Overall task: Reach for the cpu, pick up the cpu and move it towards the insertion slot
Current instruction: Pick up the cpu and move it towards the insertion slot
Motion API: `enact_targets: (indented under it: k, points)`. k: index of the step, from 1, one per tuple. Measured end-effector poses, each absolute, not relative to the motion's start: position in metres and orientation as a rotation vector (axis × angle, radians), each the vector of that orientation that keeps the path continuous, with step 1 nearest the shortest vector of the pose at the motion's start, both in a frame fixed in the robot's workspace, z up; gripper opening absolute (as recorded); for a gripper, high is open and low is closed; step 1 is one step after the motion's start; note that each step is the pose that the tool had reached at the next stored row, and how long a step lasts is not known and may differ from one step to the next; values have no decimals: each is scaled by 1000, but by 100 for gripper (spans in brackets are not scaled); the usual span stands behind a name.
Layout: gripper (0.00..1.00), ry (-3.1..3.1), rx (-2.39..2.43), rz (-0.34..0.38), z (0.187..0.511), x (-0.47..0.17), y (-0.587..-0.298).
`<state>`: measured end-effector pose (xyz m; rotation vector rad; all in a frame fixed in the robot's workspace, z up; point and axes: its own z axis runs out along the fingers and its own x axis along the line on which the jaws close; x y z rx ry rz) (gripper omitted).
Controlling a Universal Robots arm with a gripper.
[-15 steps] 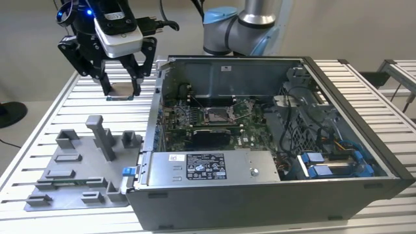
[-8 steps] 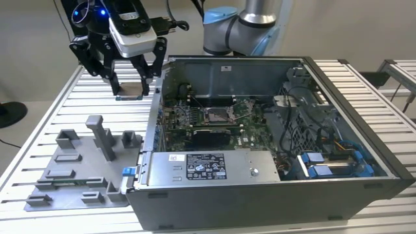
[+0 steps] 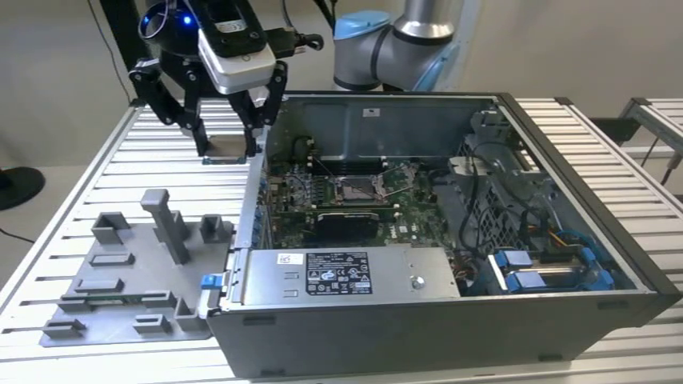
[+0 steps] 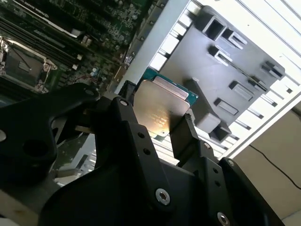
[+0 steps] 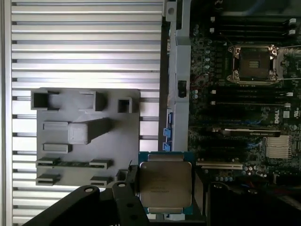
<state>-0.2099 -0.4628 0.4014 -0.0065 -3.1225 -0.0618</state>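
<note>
My gripper [image 3: 227,147] is shut on the cpu [image 3: 227,149], a small square chip held by two opposite edges in the air over the slatted table, just outside the case wall on the exterior view's left. Both wrist views show its silvery top face [image 5: 165,181] [image 4: 159,106] between the black fingers [image 5: 131,183] [image 4: 187,129]. The insertion slot [image 3: 356,188] is a metal-framed socket with a dark centre on the green board inside the open case. It lies some way from the chip in both wrist views [image 5: 253,63] [image 4: 23,61].
The grey tray [image 3: 117,320] with blocks and a tall post [image 3: 171,228] lies on the table below the gripper, also seen in the first wrist view [image 5: 127,136]. The open computer case [image 3: 597,240] holds a silver power supply [image 3: 341,276], cables and blue connectors.
</note>
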Motion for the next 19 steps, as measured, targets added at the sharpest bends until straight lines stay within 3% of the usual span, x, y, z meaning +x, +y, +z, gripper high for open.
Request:
enact_targets:
  k: [19]
  points:
    - [0, -3122, -6, -62, 401, -180, -463]
